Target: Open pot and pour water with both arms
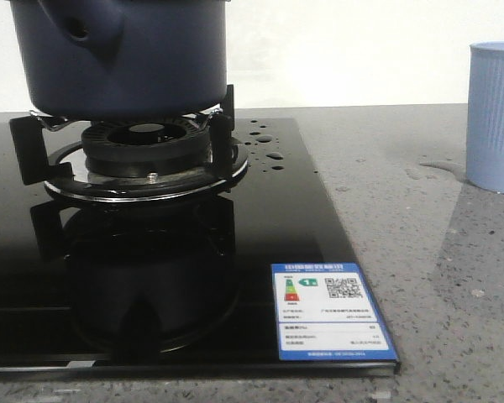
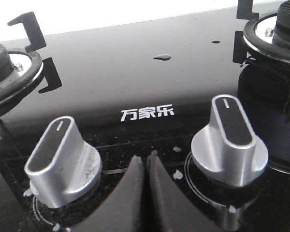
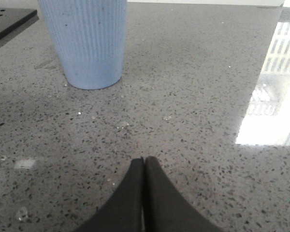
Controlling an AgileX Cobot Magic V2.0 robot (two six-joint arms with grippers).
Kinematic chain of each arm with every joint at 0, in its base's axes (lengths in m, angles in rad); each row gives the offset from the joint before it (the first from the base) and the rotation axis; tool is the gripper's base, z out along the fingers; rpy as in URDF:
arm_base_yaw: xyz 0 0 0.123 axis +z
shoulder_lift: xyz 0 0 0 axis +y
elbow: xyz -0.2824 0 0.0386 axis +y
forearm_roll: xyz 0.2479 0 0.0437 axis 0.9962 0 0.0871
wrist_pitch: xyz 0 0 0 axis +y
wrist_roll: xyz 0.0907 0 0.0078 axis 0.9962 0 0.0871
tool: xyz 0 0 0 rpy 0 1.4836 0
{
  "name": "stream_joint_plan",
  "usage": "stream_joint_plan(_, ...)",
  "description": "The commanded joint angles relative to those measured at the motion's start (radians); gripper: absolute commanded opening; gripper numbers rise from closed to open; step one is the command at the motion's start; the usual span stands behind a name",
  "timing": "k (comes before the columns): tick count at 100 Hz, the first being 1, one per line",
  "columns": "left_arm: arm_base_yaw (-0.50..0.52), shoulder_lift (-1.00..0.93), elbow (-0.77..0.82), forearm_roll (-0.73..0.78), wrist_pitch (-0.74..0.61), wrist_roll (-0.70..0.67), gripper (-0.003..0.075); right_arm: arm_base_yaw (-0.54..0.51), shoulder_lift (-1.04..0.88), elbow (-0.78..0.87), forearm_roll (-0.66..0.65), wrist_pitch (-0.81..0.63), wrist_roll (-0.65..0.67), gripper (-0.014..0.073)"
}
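With both the left gripper (image 2: pixel 146 162) and the right gripper (image 3: pixel 144 162) closed and empty, you have not started: the pot (image 1: pixel 122 54) sits on the burner (image 1: pixel 147 151), so open a gripper and reach up to it.

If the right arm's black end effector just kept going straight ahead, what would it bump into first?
Probably nothing soon: the shut right end effector points across bare speckled grey stone countertop. The ribbed light blue plastic cup stands off to one side of that line, though depth is unclear.
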Motion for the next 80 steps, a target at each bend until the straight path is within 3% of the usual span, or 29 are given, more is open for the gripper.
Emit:
stream_joint_plan(1, 0.001, -0.028, 0.039, -0.009, -0.036, -0.009, -0.0019, -0.004, -0.022, 0.006, -0.019, -0.020, -0.008, -0.0074)
stream_joint_plan(19, 0.001, -0.028, 0.039, -0.009, -0.036, -0.009, -0.0020, -0.004, -0.022, 0.006, -0.022, -0.022, -0.008, -0.0074)
stream_joint_plan(25, 0.001, -0.028, 0.039, -0.006, -0.038, -0.009, -0.0020, -0.004, -0.022, 0.006, -0.080, -0.050, -0.008, -0.0074)
stream_joint_plan(33, 0.001, -0.028, 0.039, 0.022, -0.040, -0.009, -0.0020, -0.004, -0.022, 0.006, -0.176, -0.125, -0.008, -0.0074)
stream_joint_plan(43, 0.001, -0.028, 0.039, 0.016, -0.052, -0.009, -0.0019, -0.004, -0.022, 0.006, -0.142, -0.292, -0.001, -0.0074)
stream_joint_plan(52, 0.001, -0.028, 0.039, -0.077, -0.143, -0.009, -0.0020, -0.004, -0.022, 0.006, -0.072, -0.448, -0.001, -0.0074)
stream_joint_plan(60, 0.001, -0.028, 0.039, -0.266, -0.276, -0.009, -0.0019, -0.004, -0.022, 0.006, 0.034, -0.559, 0.009, -0.0074)
stream_joint_plan(80, 0.001, -0.028, 0.034, -0.807, -0.537, -0.009, -0.0020, -0.004, -0.022, 0.004, 0.319, -0.577, 0.018, -0.0074)
